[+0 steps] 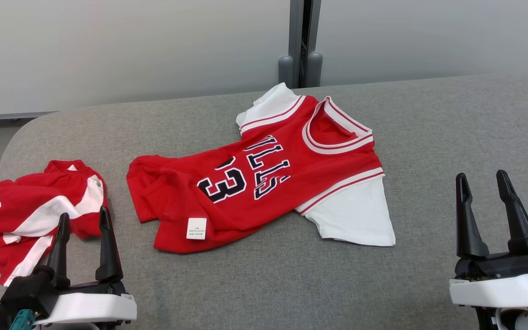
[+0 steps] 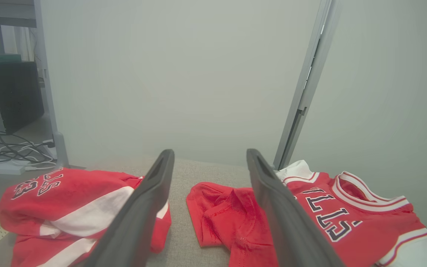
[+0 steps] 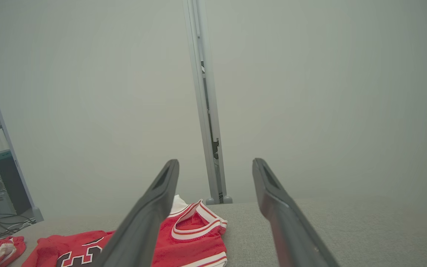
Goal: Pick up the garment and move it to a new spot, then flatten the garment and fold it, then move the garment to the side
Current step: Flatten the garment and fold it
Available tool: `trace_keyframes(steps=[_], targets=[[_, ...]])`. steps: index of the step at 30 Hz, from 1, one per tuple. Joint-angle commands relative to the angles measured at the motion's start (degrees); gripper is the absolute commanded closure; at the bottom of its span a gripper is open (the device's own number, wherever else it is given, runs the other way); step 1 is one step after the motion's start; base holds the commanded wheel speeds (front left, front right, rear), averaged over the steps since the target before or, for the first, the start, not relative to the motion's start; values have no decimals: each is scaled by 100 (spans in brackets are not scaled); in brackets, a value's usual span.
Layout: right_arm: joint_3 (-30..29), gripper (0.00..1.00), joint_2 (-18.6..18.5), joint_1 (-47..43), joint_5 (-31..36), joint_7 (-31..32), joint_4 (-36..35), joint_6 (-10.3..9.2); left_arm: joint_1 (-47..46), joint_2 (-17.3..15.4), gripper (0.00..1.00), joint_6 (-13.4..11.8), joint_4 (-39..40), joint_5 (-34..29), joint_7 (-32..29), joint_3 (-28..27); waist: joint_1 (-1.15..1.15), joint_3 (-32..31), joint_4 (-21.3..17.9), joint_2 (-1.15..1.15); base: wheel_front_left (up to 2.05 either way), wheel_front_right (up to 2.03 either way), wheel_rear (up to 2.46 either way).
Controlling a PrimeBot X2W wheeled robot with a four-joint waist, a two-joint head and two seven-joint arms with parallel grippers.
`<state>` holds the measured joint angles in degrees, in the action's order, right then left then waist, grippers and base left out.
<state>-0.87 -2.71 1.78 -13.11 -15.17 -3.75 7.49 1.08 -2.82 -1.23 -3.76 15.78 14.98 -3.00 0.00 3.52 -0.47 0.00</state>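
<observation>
The garment (image 1: 264, 183) is a red jersey with white sleeves and a partly hidden number ending in 3. It lies crumpled, collar to the far right, in the middle of the grey padded table (image 1: 429, 128). The left wrist view shows it as the garment (image 2: 347, 222), and the right wrist view as the garment (image 3: 195, 237). My left gripper (image 1: 84, 213) stands open at the near left, short of the jersey, its fingers (image 2: 150, 207) empty. My right gripper (image 1: 481, 175) is open at the near right, over bare table, with nothing between its fingers (image 3: 280, 222).
A second red and white garment (image 1: 39, 206) lies bunched at the table's left edge, just beyond my left gripper. A grey post (image 1: 300, 46) stands against the pale wall behind the table. A dark computer case (image 2: 13, 96) and cables sit on the floor to the left.
</observation>
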Motion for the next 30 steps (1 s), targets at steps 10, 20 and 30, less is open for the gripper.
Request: trace_keyframes(steps=[10,20,30], targets=[[79,0,-35,138,-1,-10,-10,0,-511,-32,0,394,-1163,-336,15,250,0,310,-184,0,0,0,0],[152,0,-35,327,-103,-10,-1,0,-1752,-402,0,728,-2926,-436,-315,664,0,790,-461,0,0,0,0],[126,0,-34,430,-153,-10,-12,0,-2320,-447,0,747,-3699,-379,-332,838,0,989,-536,0,0,0,0]])
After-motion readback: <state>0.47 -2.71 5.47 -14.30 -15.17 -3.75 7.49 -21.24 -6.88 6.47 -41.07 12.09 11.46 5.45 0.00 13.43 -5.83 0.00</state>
